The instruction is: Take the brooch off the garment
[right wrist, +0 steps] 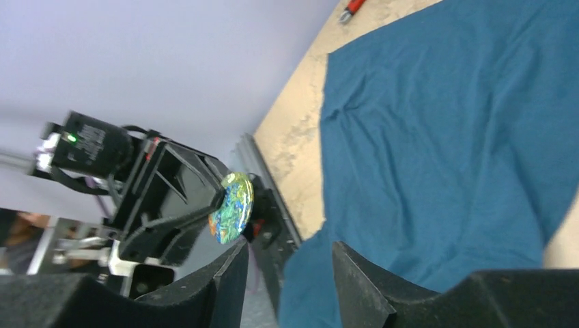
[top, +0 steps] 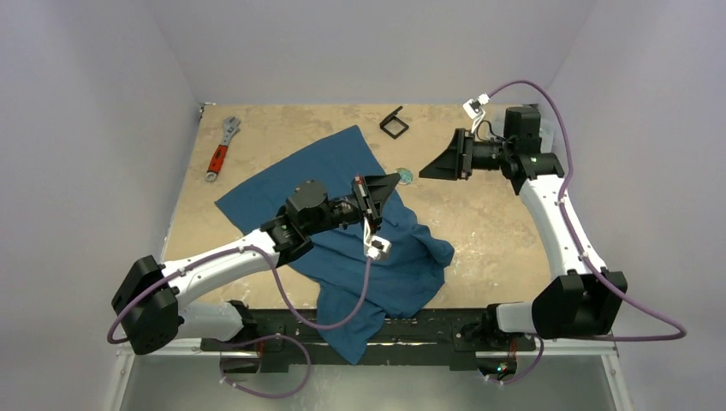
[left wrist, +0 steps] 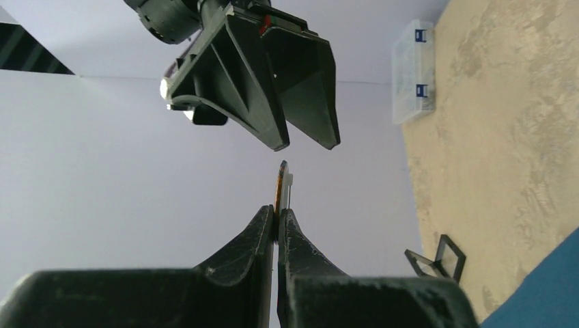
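Since the left gripper (left wrist: 276, 217) is clamped tight on the edge of the brooch (right wrist: 231, 208) and holds it up off the garment (top: 342, 231), the pulling-off part looks basically done. The disc sits in the air between the two arms, towards the far right part of the worktop, with its colourful face turned at the right wrist camera. The right gripper (top: 428, 171) faces it with jaws parted, holding nothing, so this looks like a handover or a set-down coming up. Next move needs the disc kept steady edge-on and the right fingers lined up either side of it. Nothing blocks the gap. A small black square frame (top: 394, 123) lies near the far edge, and a red-handled wrench (top: 222, 149) sits by the far left corner, both well clear.
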{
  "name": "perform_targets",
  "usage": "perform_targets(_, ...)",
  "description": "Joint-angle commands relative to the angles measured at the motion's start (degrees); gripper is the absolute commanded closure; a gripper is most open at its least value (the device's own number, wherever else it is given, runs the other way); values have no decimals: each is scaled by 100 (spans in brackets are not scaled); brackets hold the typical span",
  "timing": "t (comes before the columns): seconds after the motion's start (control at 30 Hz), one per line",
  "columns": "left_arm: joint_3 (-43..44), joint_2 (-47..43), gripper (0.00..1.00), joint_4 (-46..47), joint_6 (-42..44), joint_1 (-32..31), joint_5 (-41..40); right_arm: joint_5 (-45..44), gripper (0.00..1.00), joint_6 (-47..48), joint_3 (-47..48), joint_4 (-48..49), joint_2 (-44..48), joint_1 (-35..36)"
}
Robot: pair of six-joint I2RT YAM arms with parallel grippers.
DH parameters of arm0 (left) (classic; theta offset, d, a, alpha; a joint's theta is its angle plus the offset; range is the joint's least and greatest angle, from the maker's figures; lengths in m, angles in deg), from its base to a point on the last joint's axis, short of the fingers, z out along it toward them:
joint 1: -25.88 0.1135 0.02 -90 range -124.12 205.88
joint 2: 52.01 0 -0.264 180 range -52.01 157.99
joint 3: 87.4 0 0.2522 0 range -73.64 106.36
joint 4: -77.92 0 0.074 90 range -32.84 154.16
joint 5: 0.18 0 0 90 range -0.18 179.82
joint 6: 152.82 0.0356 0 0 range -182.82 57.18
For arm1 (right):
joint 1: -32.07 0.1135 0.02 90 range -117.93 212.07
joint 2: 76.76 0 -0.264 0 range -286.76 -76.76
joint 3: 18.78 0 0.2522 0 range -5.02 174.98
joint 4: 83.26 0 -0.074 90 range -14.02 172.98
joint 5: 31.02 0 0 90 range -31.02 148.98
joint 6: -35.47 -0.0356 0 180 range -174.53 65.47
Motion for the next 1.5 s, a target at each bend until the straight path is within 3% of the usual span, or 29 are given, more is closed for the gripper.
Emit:
perform_targets(0.0,-105,135,100,770,624,-96,-239,835,50,-1323,-43,1156,-147,-13)
perform_targets(0.67,-141,287,100,924,828,-289,-388,1133,55,-1610,-272,1385,-261,20)
perform_targets(0.93,-168,338,100,1065,902,-301,-388,1381,65,-1692,-369,1535,-296,126)
perform_targets(1.47,-187,445,100,1185,1078,-338,-404,1632,70,-1970,-451,1867,-367,186)
